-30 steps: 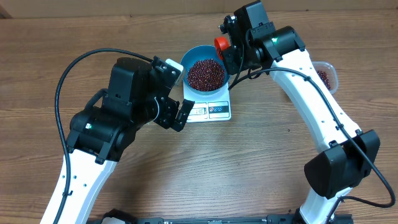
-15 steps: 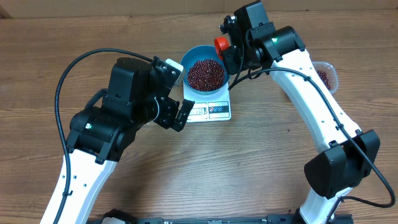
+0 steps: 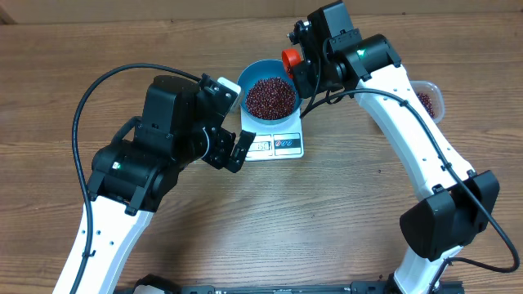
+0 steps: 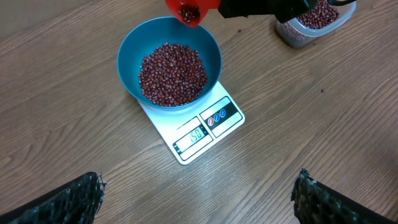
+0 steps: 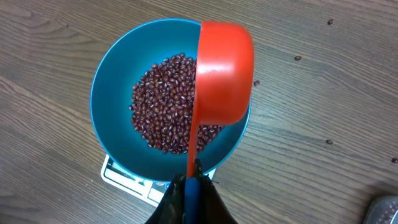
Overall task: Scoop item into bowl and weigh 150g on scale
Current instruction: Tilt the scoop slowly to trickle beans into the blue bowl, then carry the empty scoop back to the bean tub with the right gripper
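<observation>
**At the scale: bowl heaped with beans, scoop tipped above it**

Nearest the robot, the left pincer (image 4: pixel 198 193) hung above the bench (image 4: pixel 323 124) with its fingers spread wide and nothing between them. Just beyond it lay the white scale (image 4: pixel 208 127), with its display and buttons along the near edge. The digits were too small to read with certainty. On the far part of the scale sat the blue bowl (image 4: pixel 129 50), upright and overhanging the platform. A heap of dark red beans (image 4: pixel 172 73) filled its bottom. Over the bowl's far right rim hung a red scoop (image 5: pixel 224 68), tipped mouth-down toward the bowl, and the left wrist view showed a few beans inside it. The right pincer (image 5: pixel 189 190) was pressed together on the scoop's thin handle, holding the cup clear above the heap. A few loose beans (image 5: pixel 298 58) lay on the bench beside the bowl. Farther off to the right stood a clear tub (image 4: pixel 314 22) holding more of the same beans, well apart from the scale.
</observation>
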Motion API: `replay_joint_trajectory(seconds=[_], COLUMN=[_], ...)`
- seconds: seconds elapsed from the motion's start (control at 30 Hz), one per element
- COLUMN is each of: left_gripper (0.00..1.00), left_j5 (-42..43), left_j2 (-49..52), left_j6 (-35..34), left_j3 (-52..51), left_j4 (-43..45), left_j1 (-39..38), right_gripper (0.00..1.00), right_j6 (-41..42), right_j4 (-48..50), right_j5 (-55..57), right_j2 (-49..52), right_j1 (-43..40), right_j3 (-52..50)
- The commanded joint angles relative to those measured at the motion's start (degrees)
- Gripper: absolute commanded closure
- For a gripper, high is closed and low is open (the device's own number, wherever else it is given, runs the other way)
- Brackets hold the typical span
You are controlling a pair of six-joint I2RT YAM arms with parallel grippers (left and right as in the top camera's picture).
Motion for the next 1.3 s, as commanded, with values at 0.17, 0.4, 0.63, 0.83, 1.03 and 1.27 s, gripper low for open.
replay_joint_trajectory(seconds=[0.17, 0.4, 0.63, 0.83, 1.03, 1.27], left_gripper=[0.0, 0.0, 0.0, 0.0, 0.01, 0.0], left_j5=[-0.37, -0.37, -0.39, -0.39, -0.37, -0.37], left_j2=[0.2, 0.2, 0.2, 0.2, 0.2, 0.2], left_j6=[-0.31, -0.31, -0.31, -0.31, -0.31, -0.31], left_j3=[1.03, 1.03, 1.03, 1.03, 1.03, 1.03], left_j4=[0.02, 0.04, 0.04, 0.02, 0.02, 0.02], left_j1=[0.31, 0.31, 0.31, 0.31, 0.31, 0.31], right_gripper=[0.96, 0.96, 0.96, 0.96, 0.96, 0.96], right_j6=[-0.46, -0.46, -0.46, -0.46, -0.44, -0.44], right_j4=[0.17, 0.17, 0.17, 0.17, 0.17, -0.24], right_j5=[0.5, -0.04, -2.36, -6.97, -16.37, -33.18], right_j2=[-1.99, -1.99, -1.99, -1.99, -1.99, -1.99], right_j1=[0.31, 0.31, 0.09, -0.35, -2.67, -7.78], right_j3=[1.97, 1.97, 1.97, 1.97, 1.97, 1.97])
